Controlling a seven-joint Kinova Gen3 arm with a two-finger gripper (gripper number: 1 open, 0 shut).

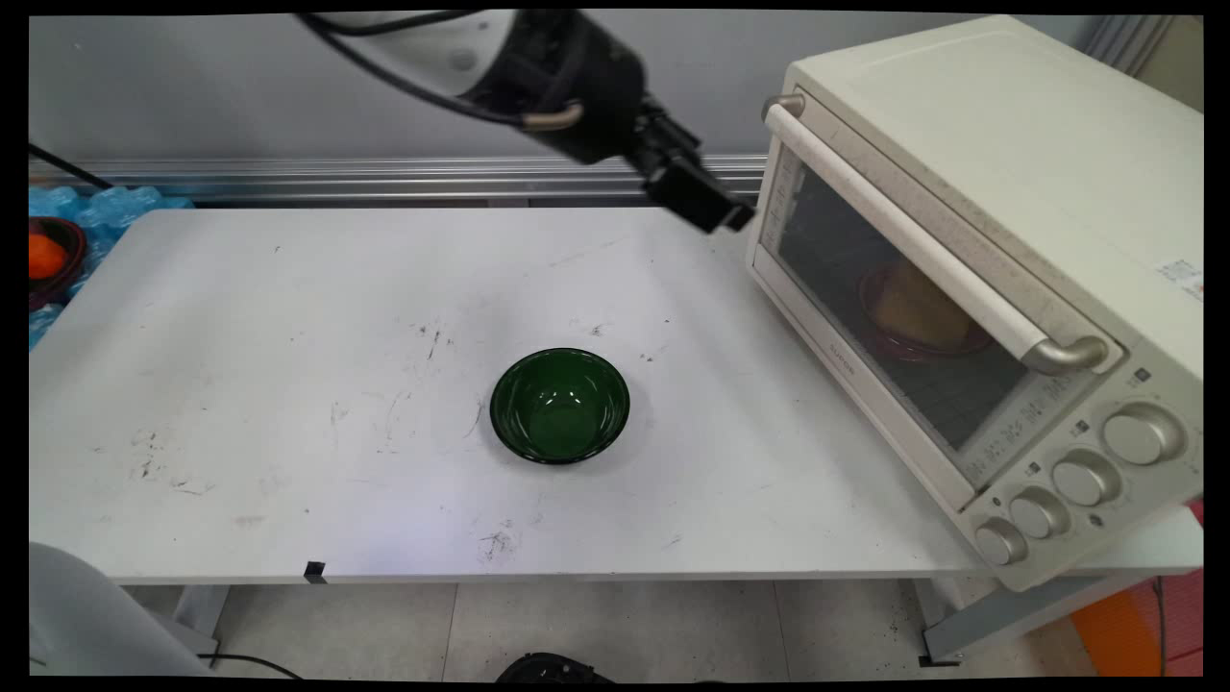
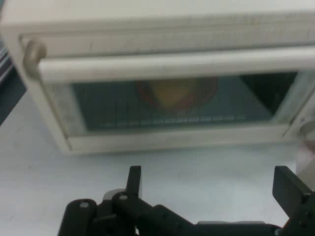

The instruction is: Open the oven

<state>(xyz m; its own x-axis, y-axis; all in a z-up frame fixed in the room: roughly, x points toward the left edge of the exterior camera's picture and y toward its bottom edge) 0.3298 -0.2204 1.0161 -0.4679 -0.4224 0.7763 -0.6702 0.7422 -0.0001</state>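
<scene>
GRIPPER: the black gripper (image 2: 211, 189) is being held above the white table (image 1: 240, 384), fingers spread apart, nothing between them | NEAREST: the cream toaster oven (image 1: 980, 279), door shut, is being faced; a yellowish food item on a red dish (image 2: 176, 93) is being seen behind its glass | ALSO: a green bowl (image 1: 560, 406) is being left upright mid-table, well apart from the gripper.

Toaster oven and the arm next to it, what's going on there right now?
The gripper hangs open and empty above the table, pointed at the toaster oven, just short of its door handle. The door is shut; behind the glass sits a yellowish item on a red dish. An empty green bowl stands mid-table, untouched.
</scene>
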